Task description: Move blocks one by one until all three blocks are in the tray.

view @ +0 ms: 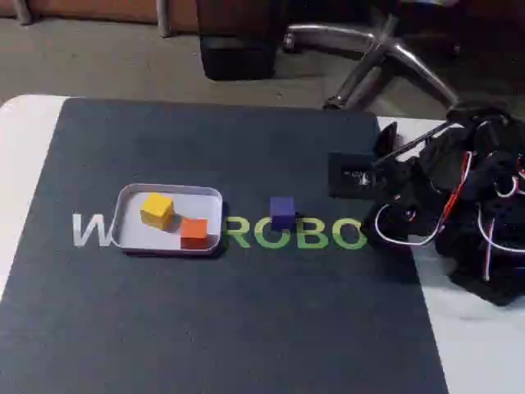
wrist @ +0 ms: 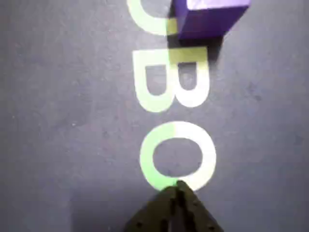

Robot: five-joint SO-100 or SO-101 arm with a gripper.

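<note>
The silvery tray (view: 134,235) lies on the left part of the dark mat. A yellow block (view: 157,208) and an orange-red block (view: 194,231) sit inside it, close together. The purple block (view: 282,211) stands on the mat just right of the tray, on the green lettering. In the wrist view the purple block (wrist: 210,17) is at the top edge, and my gripper (wrist: 176,186) enters from the bottom, shut with nothing in it, its tips over the letter O. About two letters of mat separate it from the block. My arm (view: 459,189) is folded at the right.
The dark mat (view: 246,328) with white and green lettering covers most of the white table (view: 20,156). The arm's base and loose red and white cables (view: 484,238) crowd the right edge. A chair base (view: 385,49) stands on the floor behind the table.
</note>
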